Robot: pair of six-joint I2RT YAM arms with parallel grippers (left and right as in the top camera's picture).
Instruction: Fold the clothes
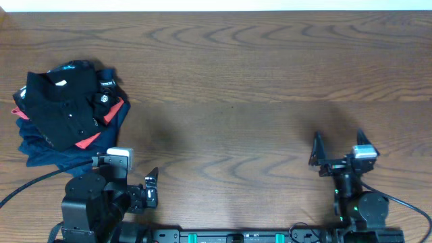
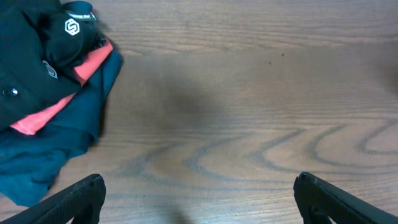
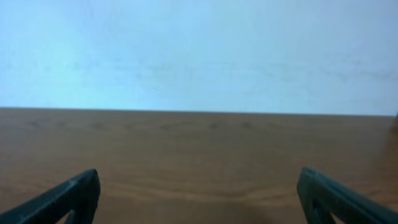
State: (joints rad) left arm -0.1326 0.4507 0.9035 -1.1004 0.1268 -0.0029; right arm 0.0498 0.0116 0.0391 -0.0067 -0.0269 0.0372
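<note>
From overhead, the black polo shirt (image 1: 64,101) is seen atop navy and red garments (image 1: 40,145) at the bench's (image 1: 236,81) left side, apart from the left tool (image 1: 147,189) and right tool (image 1: 337,147). At the left wrist, that tool is shown spread, nothing pinched. At the right wrist, fingers (image 3: 68,196) are likewise spread.

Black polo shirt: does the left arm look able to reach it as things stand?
Probably yes. The black polo shirt lies uncovered atop the pile, just ahead of the left tool, which is open and empty, with navy and red cloth between.
</note>
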